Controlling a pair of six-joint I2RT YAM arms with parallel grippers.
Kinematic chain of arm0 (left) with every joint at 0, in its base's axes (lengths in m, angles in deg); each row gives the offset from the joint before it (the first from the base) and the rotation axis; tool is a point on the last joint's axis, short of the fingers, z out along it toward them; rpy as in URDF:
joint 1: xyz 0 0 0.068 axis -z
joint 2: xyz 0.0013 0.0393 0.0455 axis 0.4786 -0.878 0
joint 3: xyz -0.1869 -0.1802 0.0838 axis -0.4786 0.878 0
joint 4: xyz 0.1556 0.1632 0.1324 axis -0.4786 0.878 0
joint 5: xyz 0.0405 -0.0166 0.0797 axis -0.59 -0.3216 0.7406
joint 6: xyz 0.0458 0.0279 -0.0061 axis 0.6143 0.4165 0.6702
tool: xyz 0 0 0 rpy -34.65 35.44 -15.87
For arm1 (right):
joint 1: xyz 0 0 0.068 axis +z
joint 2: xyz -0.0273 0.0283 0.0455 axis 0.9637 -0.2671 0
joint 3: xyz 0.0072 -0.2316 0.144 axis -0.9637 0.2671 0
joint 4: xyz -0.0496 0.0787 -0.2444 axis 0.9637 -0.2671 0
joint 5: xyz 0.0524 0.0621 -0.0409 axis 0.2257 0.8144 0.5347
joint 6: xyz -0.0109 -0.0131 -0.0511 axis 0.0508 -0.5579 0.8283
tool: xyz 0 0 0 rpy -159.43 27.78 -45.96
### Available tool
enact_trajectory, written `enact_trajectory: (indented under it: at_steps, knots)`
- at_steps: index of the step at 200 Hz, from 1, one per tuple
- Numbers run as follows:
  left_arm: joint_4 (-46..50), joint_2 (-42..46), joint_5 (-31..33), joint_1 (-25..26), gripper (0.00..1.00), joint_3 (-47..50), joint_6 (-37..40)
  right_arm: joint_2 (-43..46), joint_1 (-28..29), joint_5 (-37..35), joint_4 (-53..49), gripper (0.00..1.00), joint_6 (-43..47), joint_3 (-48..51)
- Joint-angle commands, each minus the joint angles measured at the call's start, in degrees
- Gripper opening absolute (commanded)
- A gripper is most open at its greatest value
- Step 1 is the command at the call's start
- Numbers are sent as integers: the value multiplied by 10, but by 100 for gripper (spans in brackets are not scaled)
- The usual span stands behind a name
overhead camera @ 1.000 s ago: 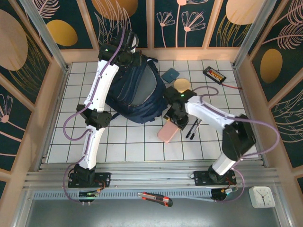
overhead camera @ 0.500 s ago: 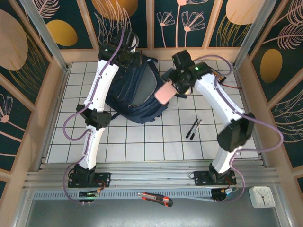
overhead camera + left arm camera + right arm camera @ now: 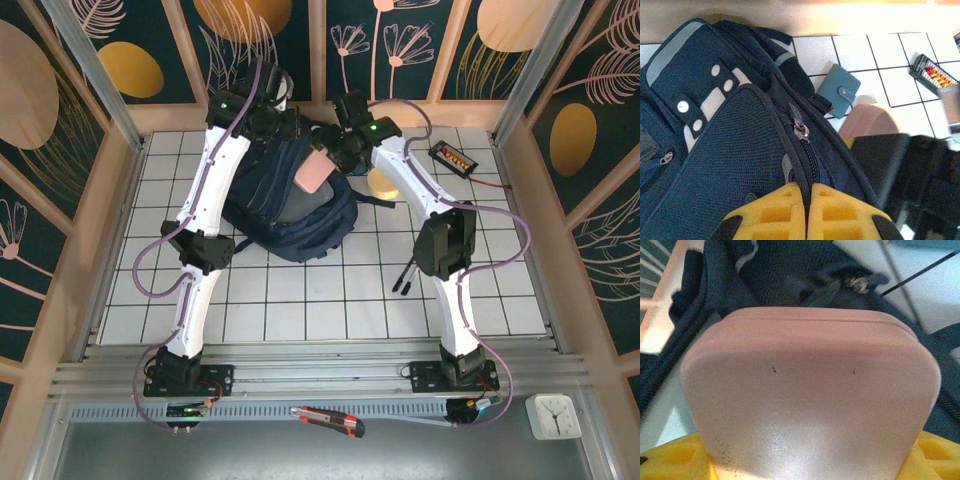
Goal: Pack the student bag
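Tiled table (image 3: 300, 300) | student bag (image 3: 268, 200) lies flat | long axis near-to-far

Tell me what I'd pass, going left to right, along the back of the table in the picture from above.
student bag → round tan disc → black case with red, orange and yellow pieces. I skip the pink case, which the right pincer holds over the bag.
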Motion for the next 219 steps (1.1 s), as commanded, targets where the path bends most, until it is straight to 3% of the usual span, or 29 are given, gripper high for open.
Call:
enact_trajectory:
  at_steps: [1, 10, 13, 95, 113, 139, 167, 219]
  knots:
    - [-55, 61, 9, -2, 0, -28, -12, -13, 13, 119, 101, 73, 17, 12]
    - [-55, 60, 13, -2, 0, -28, -11, -16, 13, 141, 105, 96, 24, 9]
    - [-55, 60, 14, -3, 0, -28, -10, -16, 13, 144, 104, 99, 26, 10]
    - [-54, 56, 29, -2, 0, -28, -1, 177, -27, 241, 342, 99, 28, 314]
    - [-53, 52, 24, -2, 0, -28, 0, 223, -47, 185, 331, 99, 63, 342]
    - [-48, 51, 28, -2, 0, -28, 6, 260, -82, 43, 239, 99, 113, 329]
    - [-46, 48, 35, -3, 0, -27, 6, 176, -160, 67, 136, 99, 142, 251]
    - [-37, 44, 47, -8, 0, -28, 6, -48, -174, 103, 106, 94, 241, 48]
